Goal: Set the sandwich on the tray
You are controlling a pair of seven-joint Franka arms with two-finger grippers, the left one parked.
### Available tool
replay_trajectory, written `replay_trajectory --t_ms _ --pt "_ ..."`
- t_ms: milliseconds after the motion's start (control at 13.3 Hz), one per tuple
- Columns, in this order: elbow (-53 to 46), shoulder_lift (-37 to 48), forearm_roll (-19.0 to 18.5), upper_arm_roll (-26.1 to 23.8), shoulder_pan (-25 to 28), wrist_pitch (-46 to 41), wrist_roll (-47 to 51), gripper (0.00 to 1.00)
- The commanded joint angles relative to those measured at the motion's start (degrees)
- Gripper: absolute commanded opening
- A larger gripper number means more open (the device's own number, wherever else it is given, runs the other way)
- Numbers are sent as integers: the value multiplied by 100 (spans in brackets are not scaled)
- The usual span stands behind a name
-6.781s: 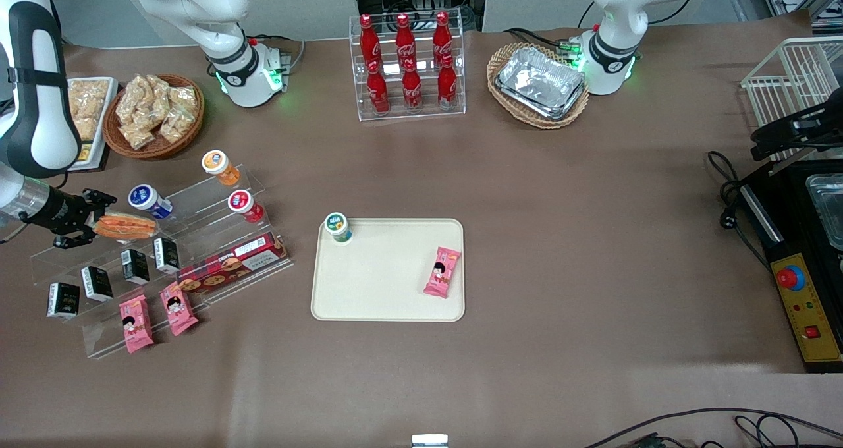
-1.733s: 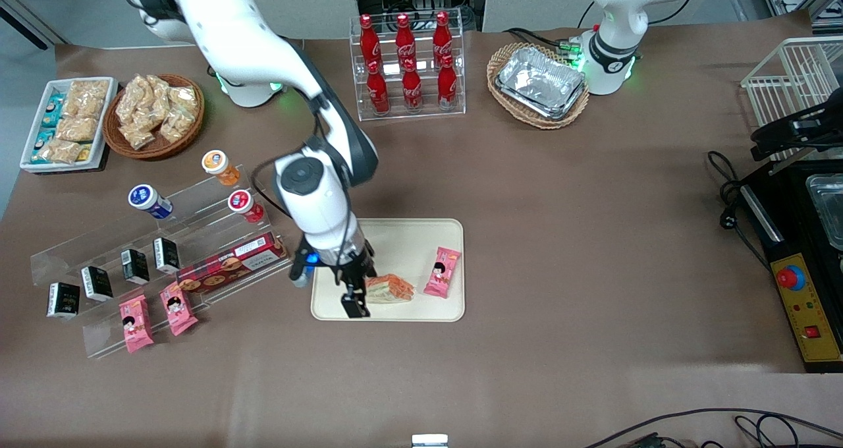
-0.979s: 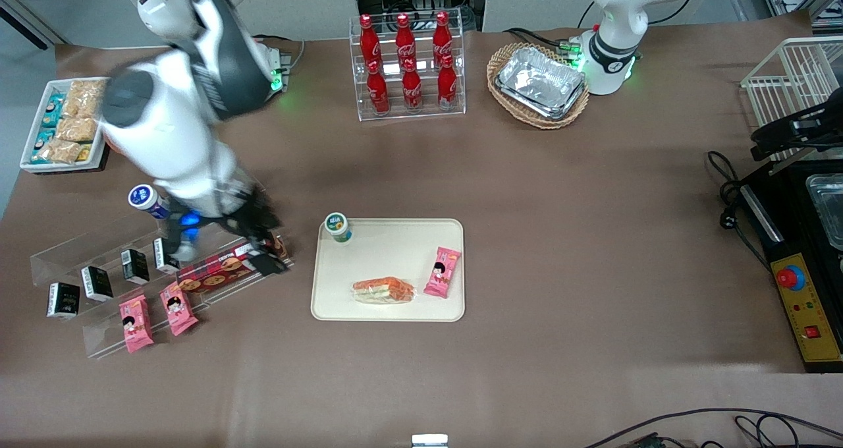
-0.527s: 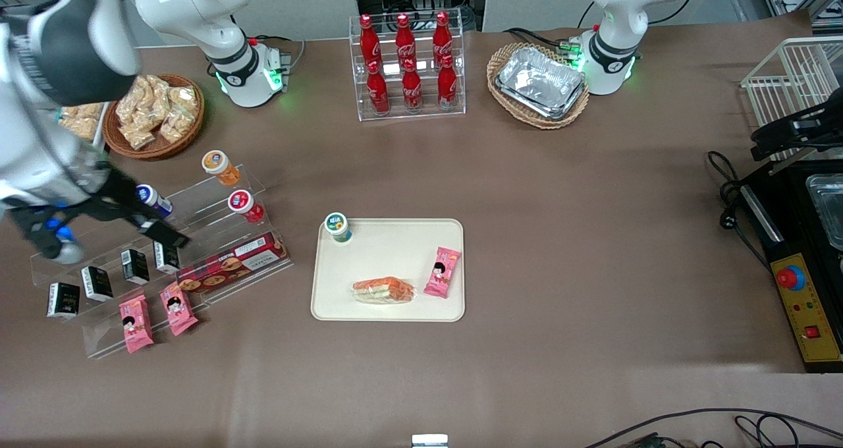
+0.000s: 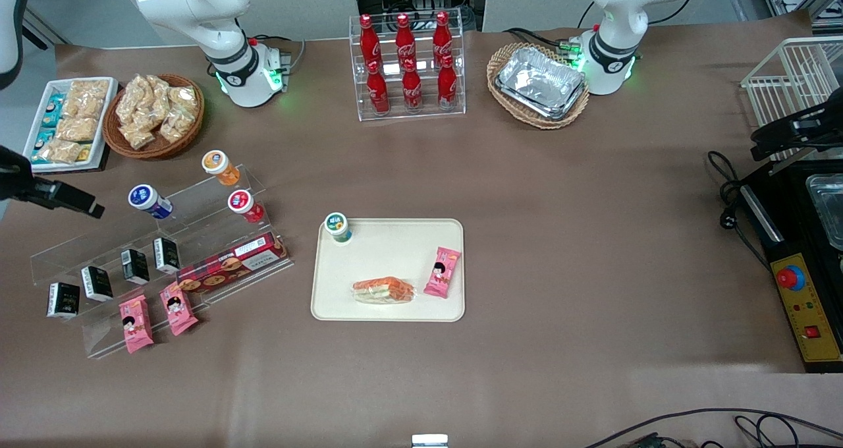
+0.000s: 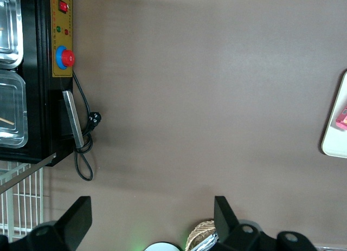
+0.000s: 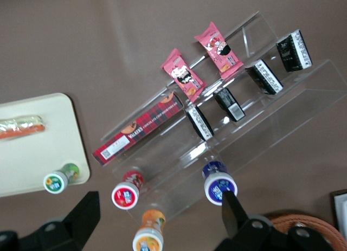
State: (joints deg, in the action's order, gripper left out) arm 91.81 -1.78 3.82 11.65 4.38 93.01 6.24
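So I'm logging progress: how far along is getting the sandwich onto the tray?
Looks done: the clear-wrapped orange and cream sandwich lies on the flat cream-beige tray, beside a pink snack packet. Nothing is in hand; the open gripper hangs above the clear acrylic display steps. Nothing visible is left.

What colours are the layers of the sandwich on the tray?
Orange and pale cream, seen best in the front view: sandwich on tray; tool away, open.

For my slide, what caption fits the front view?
Sandwich lies on the tray beside a pink packet; open gripper hangs above the display's end.
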Motion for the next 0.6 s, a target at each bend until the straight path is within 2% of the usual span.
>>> replay_trajectory --t_ms 0,151,301,527 --pt "415 563 -495 -567 -271 -196 -53 100" --pt "915 1011 -496 -576 -289 -108 -62 100" --pt "865 969 -592 -594 -271 -187 -333 100" --pt "620 689 -531 -532 -306 -99 -387 100"
